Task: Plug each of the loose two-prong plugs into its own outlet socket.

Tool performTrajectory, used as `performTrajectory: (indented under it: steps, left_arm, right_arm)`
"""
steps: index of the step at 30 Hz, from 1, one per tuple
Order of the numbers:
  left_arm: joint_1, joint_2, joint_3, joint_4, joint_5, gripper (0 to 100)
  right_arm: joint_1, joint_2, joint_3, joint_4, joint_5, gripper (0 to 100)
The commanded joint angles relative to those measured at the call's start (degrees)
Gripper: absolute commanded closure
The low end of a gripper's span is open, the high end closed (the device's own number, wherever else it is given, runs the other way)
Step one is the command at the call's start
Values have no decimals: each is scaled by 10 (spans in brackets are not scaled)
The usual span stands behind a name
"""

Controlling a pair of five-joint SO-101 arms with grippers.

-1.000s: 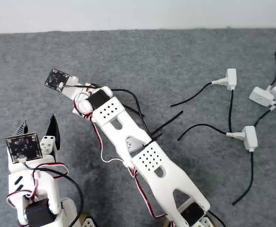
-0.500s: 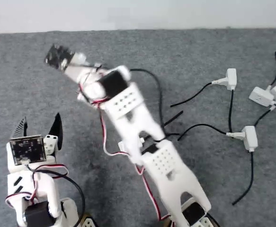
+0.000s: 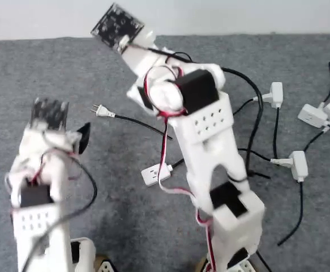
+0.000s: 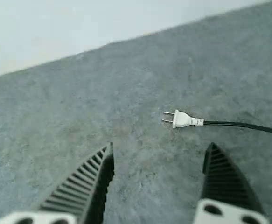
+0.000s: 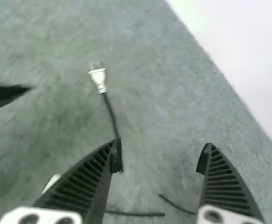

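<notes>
White plug (image 4: pixel 182 120) was uncovered, ungrasped, as the left gripper (image 4: pixel 161 149) and right gripper (image 5: pixel 163 148), jaws parted, were repositioned near it.

Bare carpet (image 3: pixel 46 73) is lying open around the plug (image 3: pixel 100 110); its cord (image 3: pixel 136 121) is running under the right arm (image 3: pixel 207 133), which is blocking the middle.

White plug (image 4: pixel 182 120), black cord (image 4: pixel 243 125), speckled grey carpet (image 4: pixel 126 70) beneath a pale wall.
</notes>
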Motion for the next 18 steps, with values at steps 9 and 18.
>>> performTrajectory:
  steps: [9, 18]
  left_arm:
    - [33, 484, -487, 159, -234, 699]
    - [42, 743, -769, 305, -418, 698]
  right_arm:
    - [57, -429, 431, 23, 111, 731]
    - [91, -725, 773, 20, 139, 730]
